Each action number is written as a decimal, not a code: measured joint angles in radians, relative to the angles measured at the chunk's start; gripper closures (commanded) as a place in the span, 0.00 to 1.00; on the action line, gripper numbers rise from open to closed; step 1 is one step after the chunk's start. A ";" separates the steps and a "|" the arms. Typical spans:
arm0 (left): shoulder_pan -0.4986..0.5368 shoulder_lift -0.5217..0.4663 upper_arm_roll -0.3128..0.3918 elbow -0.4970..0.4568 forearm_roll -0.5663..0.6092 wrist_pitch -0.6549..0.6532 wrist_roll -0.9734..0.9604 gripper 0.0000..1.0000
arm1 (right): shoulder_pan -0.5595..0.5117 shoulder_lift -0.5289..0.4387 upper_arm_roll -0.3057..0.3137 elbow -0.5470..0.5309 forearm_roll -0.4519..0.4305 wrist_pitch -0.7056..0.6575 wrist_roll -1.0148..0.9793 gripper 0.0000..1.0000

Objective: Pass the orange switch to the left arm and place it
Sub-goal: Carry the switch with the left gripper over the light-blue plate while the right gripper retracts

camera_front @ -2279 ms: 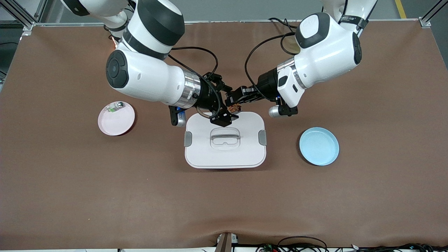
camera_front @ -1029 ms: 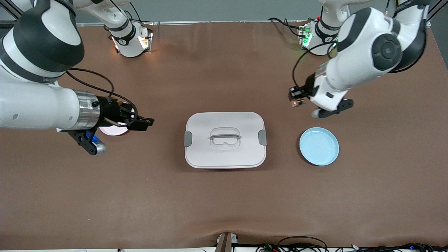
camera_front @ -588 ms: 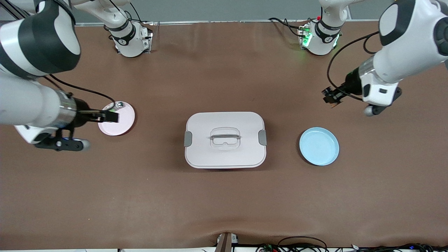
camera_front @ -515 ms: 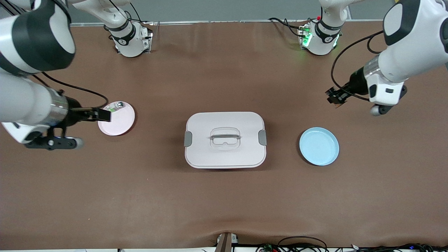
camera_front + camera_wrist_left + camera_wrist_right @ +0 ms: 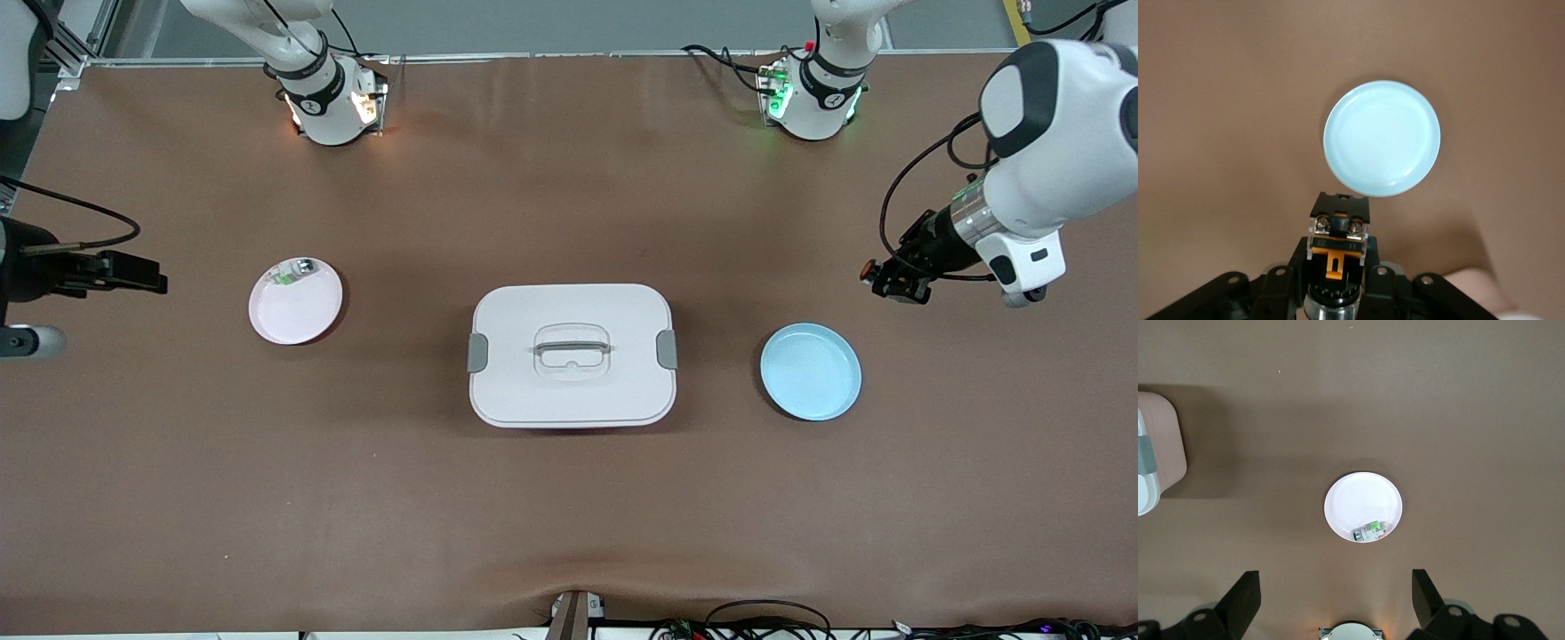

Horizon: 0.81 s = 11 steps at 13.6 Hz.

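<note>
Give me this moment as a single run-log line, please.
left gripper: shut on orange switch, over table near blue plate | right gripper: open, empty, waiting | box: untouched

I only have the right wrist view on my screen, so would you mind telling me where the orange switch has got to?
Observer: The left gripper is shut on the orange switch, up in the air toward the left arm's end of the table.
Operator: Thank you. Is there anywhere near it to set the part down?
Observer: Yes, a blue plate with nothing on it lies on the table between the box and that end.
Operator: And how does my own right gripper stand from outside?
Observer: The right gripper is open and holds nothing, out past the pink plate at the right arm's end, where that arm waits.
</note>
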 measured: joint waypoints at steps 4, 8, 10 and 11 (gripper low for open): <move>-0.001 0.020 -0.005 -0.145 0.000 0.249 -0.132 1.00 | -0.023 -0.144 0.000 -0.239 0.000 0.156 0.000 0.00; -0.001 0.109 -0.005 -0.162 0.000 0.335 -0.180 1.00 | -0.032 -0.333 0.000 -0.530 0.000 0.296 0.001 0.00; -0.001 0.156 -0.004 -0.162 0.023 0.346 -0.202 1.00 | -0.047 -0.363 0.000 -0.571 0.000 0.309 0.001 0.00; -0.001 0.181 -0.004 -0.161 0.064 0.349 -0.237 1.00 | -0.056 -0.366 -0.001 -0.578 0.000 0.315 0.001 0.00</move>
